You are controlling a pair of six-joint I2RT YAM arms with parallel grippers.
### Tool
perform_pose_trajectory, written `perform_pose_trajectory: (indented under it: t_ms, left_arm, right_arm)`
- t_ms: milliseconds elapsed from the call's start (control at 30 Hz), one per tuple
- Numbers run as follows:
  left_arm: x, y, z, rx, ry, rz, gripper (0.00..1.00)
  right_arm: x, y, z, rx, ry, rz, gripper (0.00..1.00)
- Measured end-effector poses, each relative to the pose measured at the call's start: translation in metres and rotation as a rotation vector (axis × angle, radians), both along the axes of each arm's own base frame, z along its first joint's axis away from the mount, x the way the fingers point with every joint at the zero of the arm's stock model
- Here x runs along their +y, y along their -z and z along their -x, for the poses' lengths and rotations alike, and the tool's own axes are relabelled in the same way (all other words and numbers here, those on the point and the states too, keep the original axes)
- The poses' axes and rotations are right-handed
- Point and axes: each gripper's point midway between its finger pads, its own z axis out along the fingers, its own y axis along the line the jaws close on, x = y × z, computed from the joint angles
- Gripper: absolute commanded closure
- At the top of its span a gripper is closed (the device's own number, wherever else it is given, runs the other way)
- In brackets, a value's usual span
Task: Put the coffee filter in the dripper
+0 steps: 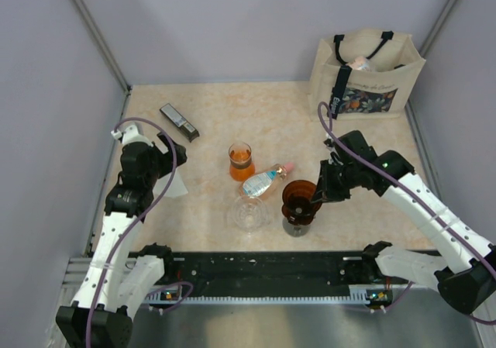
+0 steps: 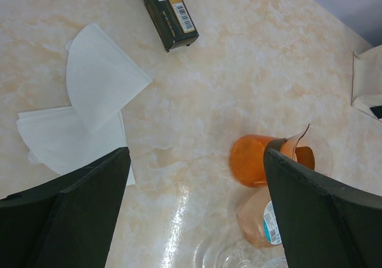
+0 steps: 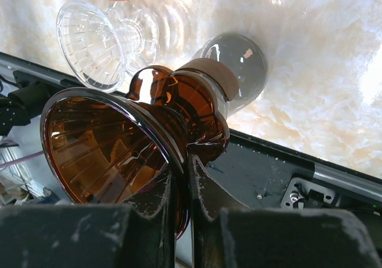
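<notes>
The amber-brown dripper (image 1: 300, 201) is clamped by its rim in my shut right gripper (image 1: 319, 191), tilted, near the table's front edge. In the right wrist view the dripper (image 3: 113, 139) fills the left, with the fingers (image 3: 206, 205) pinching its rim wall. My right gripper (image 3: 185, 205) is closed on it. White fan-shaped coffee filters (image 2: 101, 80) lie flat on the table at the left, one over another (image 2: 59, 136). My left gripper (image 2: 197, 220) is open and empty, hovering above them (image 1: 175, 184). In the top view my left gripper (image 1: 160, 160) is at the far left.
A clear glass cup (image 1: 248, 213) lies left of the dripper. A glass of orange liquid (image 1: 241, 160) and a lying pink bottle (image 1: 266, 180) are mid-table. A black box (image 1: 179, 122) lies at the back left and a tote bag (image 1: 366, 73) at the back right.
</notes>
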Motion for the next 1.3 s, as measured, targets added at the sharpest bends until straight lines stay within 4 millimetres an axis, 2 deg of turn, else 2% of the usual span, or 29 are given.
perform_pose_trajectory:
  t_ms: [167,600,700,833,900,933,967,1000,1100,1200,1300]
  left_arm:
    - [0.0,0.0,0.0,0.0,0.0,0.0,0.01]
    - [0.0,0.001,0.001,0.007,0.0,0.0,0.01]
    - [0.0,0.001,0.001,0.007,0.0,0.0,0.01]
    - [0.0,0.002,0.001,0.008,0.001,0.0,0.01]
    - [0.0,0.003,0.001,0.012,0.001,0.0,0.01]
    - [0.0,0.004,0.0,0.015,0.001,0.0,0.01]
    - [0.0,0.005,0.001,0.019,0.0,0.0,0.01]
    - [0.0,0.005,0.001,0.023,-0.001,0.0,0.01]
    - [0.0,0.007,0.001,0.03,-0.008,0.008,0.01]
    - [0.003,0.011,0.001,0.054,-0.037,0.016,0.01]
    - [0.008,0.02,0.002,0.099,-0.087,0.03,0.01]
  right_arm:
    - [-0.001,0.001,-0.001,-0.007,0.005,0.008,0.91]
    - [-0.007,0.003,-0.006,-0.027,0.028,0.045,0.67]
    - [-0.008,0.003,-0.006,-0.029,0.03,0.048,0.58]
    - [-0.009,0.0,-0.005,-0.041,0.031,0.041,0.43]
    - [-0.01,-0.002,-0.004,-0.047,0.032,0.038,0.31]
    - [-0.01,-0.003,-0.004,-0.048,0.032,0.039,0.18]
    - [-0.01,-0.005,-0.005,-0.053,0.031,0.036,0.09]
    - [-0.009,-0.008,-0.006,-0.063,0.032,0.034,0.01]
    - [-0.01,-0.026,-0.017,-0.135,0.04,0.027,0.01]
    - [-0.013,-0.063,-0.036,-0.297,0.086,-0.002,0.01]
    - [-0.025,-0.1,-0.049,-0.49,0.163,-0.049,0.01]
